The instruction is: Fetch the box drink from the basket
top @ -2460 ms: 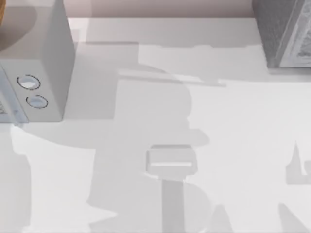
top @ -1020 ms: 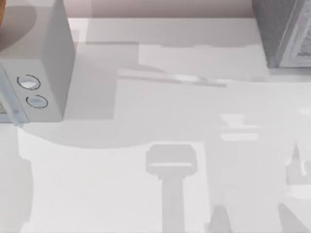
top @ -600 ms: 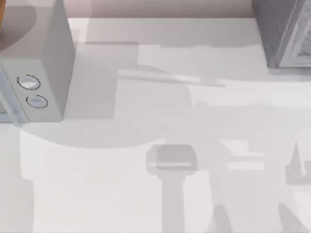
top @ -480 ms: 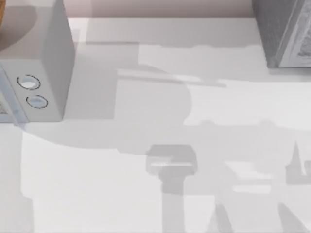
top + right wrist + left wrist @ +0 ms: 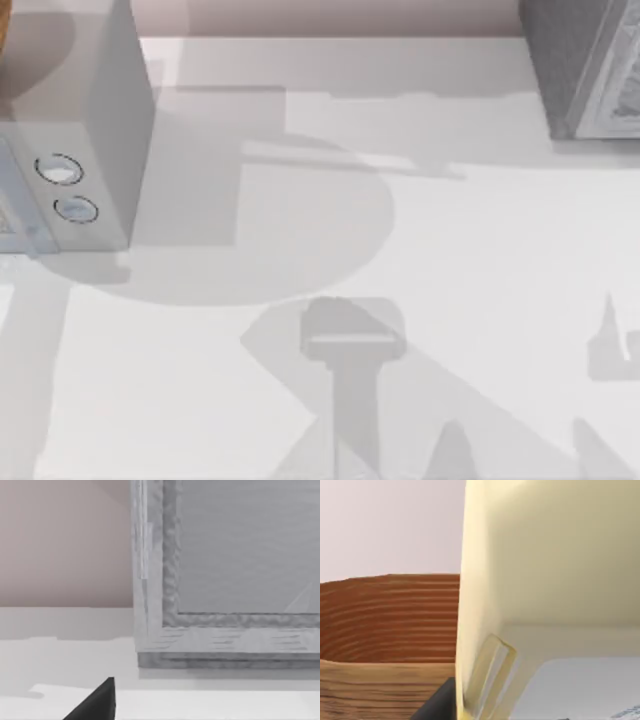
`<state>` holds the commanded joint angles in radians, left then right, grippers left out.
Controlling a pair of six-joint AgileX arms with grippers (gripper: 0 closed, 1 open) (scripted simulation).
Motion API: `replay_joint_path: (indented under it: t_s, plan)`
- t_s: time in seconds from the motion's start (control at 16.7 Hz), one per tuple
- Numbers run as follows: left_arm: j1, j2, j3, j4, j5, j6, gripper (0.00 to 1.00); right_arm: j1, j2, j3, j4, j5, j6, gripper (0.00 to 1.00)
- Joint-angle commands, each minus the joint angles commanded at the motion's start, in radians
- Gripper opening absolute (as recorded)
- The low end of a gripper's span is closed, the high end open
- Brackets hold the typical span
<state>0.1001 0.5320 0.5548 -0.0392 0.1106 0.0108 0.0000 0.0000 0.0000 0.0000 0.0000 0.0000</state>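
White worktop [image 5: 480, 250] runs across the top view under a pale pinkish back wall, crossed by soft grey shadows, among them a broad rounded one beside the large grey block with two rings on its face [image 5: 95, 150]. That block stands at the worktop's left edge. A grey speckled box with a printed side panel [image 5: 575, 65] stands in the far right corner, well apart from the block. At the very top-left corner a brown sliver of the round wooden basket [image 5: 3, 20] shows past the block.

From the left wrist view, the small pale yellow carton with rounded edges, the box drink [image 5: 555, 555], sits right up against the camera. One folded flap is pressed flat at its corner, and the edge of its white label lies just below. Behind and beside it rises the basket's ribbed wooden wall [image 5: 385, 610], with the plain wall above its rim. The carton's top reaches higher than that rim in this view. A dark tip of the left gripper [image 5: 437, 705] lies just beside the carton's edge. I cannot tell whether that gripper is clamped on the carton or released.

From the right wrist view, the right gripper [image 5: 97, 702] shows as one dark tip low over the worktop, facing the speckled box, near it but apart. I cannot tell whether this gripper is released or clenched either.
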Motion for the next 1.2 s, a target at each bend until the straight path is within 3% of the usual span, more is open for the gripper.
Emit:
replay_joint_path:
  t_s: [0.24, 0.48, 0.96, 1.2]
  plan:
    - [-0.056, -0.316, -0.335, 0.022, -0.062, -0.006, 0.0, 0.0, 0.0, 0.0, 0.0, 0.0, 0.0, 1.0]
    - [-0.093, -0.502, -0.524, 0.036, -0.103, -0.01, 0.0, 0.0, 0.0, 0.0, 0.0, 0.0, 0.0, 1.0]
    - [-0.088, -0.527, -0.546, 0.035, -0.1, -0.021, 0.0, 0.0, 0.0, 0.0, 0.0, 0.0, 0.0, 1.0]
    - [0.052, -0.541, -0.435, 0.003, 0.043, -0.162, 0.0, 0.0, 0.0, 0.0, 0.0, 0.0, 0.0, 1.0]
